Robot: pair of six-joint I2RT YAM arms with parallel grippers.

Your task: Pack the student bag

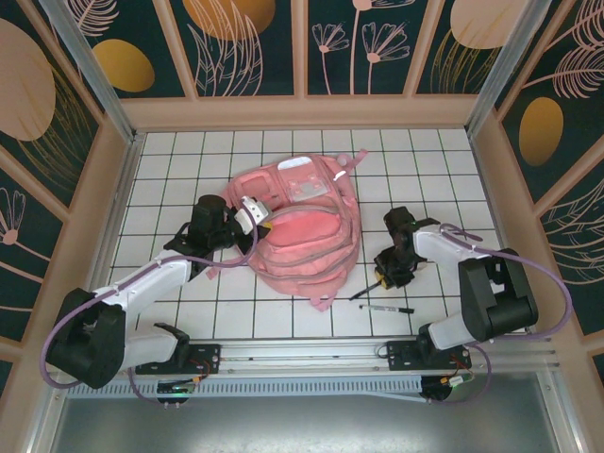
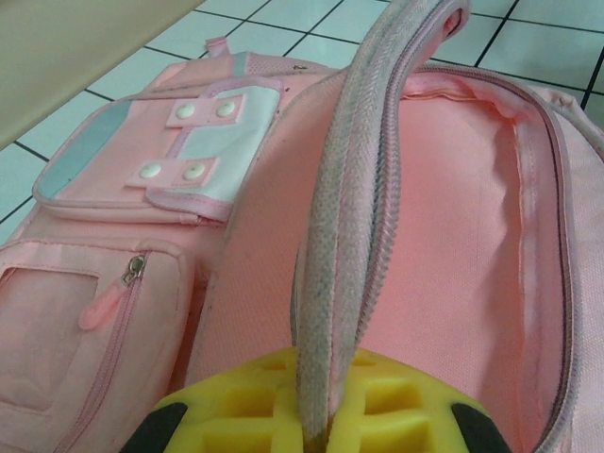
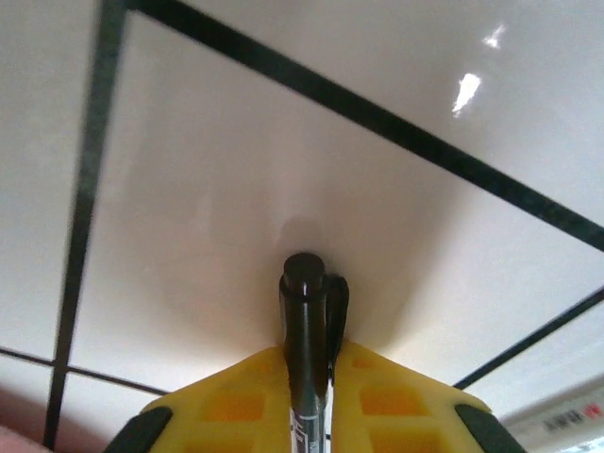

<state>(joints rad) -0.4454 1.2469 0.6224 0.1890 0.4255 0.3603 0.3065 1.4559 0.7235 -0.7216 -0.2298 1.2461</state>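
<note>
Left tool (image 2: 316,401) pinches the student bag (image 2: 453,236); right tool (image 3: 308,368), beside it, pinches a pen (image 3: 304,302).

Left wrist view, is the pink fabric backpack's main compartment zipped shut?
No, the left hand holds the zipper edge of the pink fabric backpack up, baring its pink lining.

Looking like a robotics lab test cell: white gridded tabletop (image 1: 189,151) sitting boxed in by floral printed wall panels (image 1: 245,47), aluminium posts (image 1: 90,66) framing corners, two robot arms (image 1: 142,281) (image 1: 486,288) sitting bolted to a metal rail (image 1: 311,357) at the near edge.
</note>
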